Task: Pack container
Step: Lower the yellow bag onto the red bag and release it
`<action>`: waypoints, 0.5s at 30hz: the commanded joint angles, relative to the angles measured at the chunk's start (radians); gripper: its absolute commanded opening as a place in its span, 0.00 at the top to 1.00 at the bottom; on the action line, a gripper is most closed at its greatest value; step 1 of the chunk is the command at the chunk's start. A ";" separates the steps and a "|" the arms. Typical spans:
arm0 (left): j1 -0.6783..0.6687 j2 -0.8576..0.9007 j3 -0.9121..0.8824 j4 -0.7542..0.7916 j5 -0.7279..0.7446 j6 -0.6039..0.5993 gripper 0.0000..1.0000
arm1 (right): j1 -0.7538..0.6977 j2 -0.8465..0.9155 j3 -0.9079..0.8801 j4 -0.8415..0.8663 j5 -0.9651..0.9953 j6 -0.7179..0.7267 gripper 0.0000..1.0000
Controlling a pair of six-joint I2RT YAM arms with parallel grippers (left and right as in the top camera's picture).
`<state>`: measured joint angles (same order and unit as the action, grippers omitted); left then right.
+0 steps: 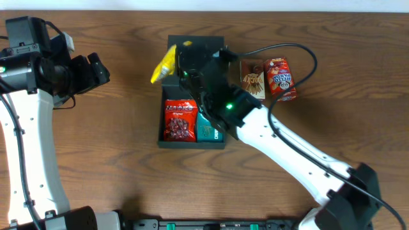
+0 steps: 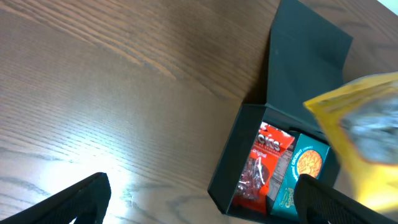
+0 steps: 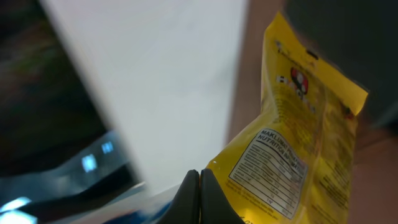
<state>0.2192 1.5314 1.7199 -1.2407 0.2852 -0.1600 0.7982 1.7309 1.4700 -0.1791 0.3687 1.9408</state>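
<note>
The dark container (image 1: 160, 139) sits open mid-table with its flap lid (image 1: 199, 43) folded back at the far side. Inside lie a red snack packet (image 1: 180, 120) and a teal packet (image 1: 206, 128). My right gripper (image 1: 179, 66) is shut on the edge of a yellow snack packet (image 1: 164, 64) and holds it above the container's far left corner. The right wrist view shows the shut fingers (image 3: 199, 190) pinching the yellow packet (image 3: 298, 143). My left gripper (image 1: 102, 70) is open and empty, left of the container. The left wrist view shows its fingers (image 2: 202, 202), the container (image 2: 227, 165) and the yellow packet (image 2: 367, 143).
A brown snack packet (image 1: 253, 78) and a red snack box (image 1: 280, 78) lie on the wood table right of the lid. A black cable (image 1: 300, 48) loops above them. The right arm stretches from the front right across the container's right side.
</note>
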 commanded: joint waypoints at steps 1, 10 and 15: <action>0.003 0.006 -0.005 -0.004 0.004 -0.005 0.05 | 0.025 0.098 0.003 -0.045 0.008 -0.027 0.98; 0.003 0.006 -0.005 -0.016 0.004 -0.005 0.05 | 0.042 0.152 0.003 -0.137 -0.226 -0.072 0.98; 0.003 0.006 -0.005 -0.015 0.004 -0.005 0.05 | 0.040 0.139 0.003 -0.291 -0.259 -0.072 0.98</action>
<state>0.2192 1.5314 1.7199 -1.2530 0.2852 -0.1600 0.8421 1.8931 1.4723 -0.4335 0.1322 1.8912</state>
